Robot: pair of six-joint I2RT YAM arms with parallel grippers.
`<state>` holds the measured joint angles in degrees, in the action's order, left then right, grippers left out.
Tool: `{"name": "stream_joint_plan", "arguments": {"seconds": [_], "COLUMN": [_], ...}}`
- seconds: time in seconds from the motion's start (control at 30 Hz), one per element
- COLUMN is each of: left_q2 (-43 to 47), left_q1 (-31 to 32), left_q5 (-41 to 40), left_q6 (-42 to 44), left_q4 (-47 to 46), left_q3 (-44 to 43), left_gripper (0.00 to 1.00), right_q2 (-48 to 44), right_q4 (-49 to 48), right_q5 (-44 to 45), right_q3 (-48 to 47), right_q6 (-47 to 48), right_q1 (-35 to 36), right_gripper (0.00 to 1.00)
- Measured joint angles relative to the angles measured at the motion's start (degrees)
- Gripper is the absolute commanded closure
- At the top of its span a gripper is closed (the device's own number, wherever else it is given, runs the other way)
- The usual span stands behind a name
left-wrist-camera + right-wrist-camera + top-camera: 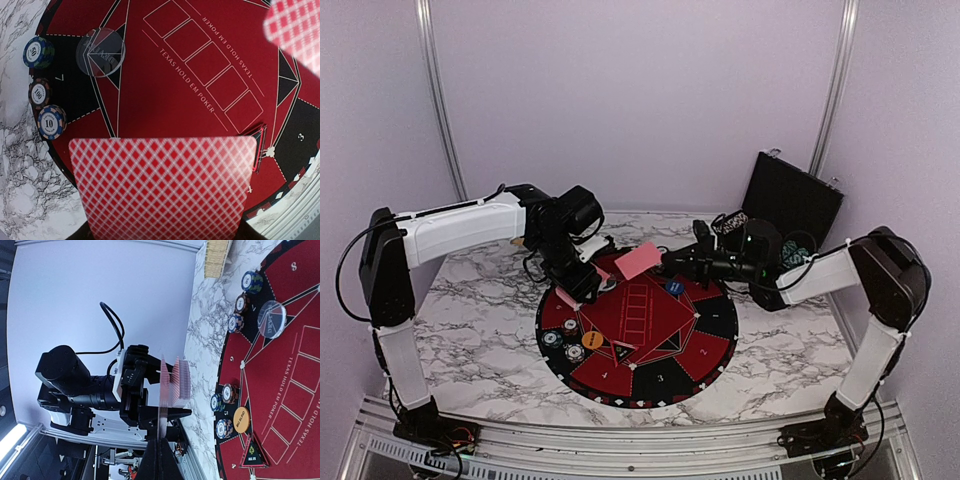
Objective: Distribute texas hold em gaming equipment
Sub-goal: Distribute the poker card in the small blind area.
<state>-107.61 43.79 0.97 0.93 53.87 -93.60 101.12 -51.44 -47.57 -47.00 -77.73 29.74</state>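
Over the mat [712, 322], left tool [584, 289] grips cards [165, 185], right tool [666, 262] one card [637, 260].

The left arm [460, 225], at the left of the top view, is made of smooth white shell links joined by blocky matt-black joint housings. The right arm [820, 275], at the right of that view, is built the same, with a bulky black elbow housing. Each rises from a black base at the bottom edge. Thin black cables loop outside the shells near both elbows, and small white ties show along the right arm. The left gripper [582, 288] and right gripper [667, 262] are mostly black. Centre left in the right wrist view sits a black cylindrical motor body against a white plate, a black cable arching above it
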Motion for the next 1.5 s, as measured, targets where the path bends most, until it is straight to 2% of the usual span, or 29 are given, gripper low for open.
{"name": "stream_joint_plan", "arguments": {"seconds": [0.3,0.63,0.83,1.03,1.5], "left_q2": [0.0,0.0,0.0,0.0,0.0], "left_q1": [-0.2,-0.3,-0.3,-0.3,-0.3], "left_q5": [0.0,0.0,0.0,0.0,0.0], "left_q6": [0.0,0.0,0.0,0.0,0.0], "left_q4": [0.0,0.0,0.0,0.0,0.0], "left_q3": [0.0,0.0,0.0,0.0,0.0], "left_gripper": [0.68,0.68,0.68,0.68,0.68], "right_q2": [-5.8,-8.8,-9.3,-8.8,1.0], "right_q4": [0.5,6.6,10.8,13.4,15.1], "right_q5": [-1.1,-3.9,-5.5,-6.1,-4.5], "right_q3": [7.2,15.5,15.8,15.7,9.9], "right_q6": [2.0,9.0,14.1,18.1,24.1], "right_q1": [-5.5,-17.0,-22.0,-23.9,-25.5], "right_gripper": [1.00,1.00,1.00,1.00,1.00]}}
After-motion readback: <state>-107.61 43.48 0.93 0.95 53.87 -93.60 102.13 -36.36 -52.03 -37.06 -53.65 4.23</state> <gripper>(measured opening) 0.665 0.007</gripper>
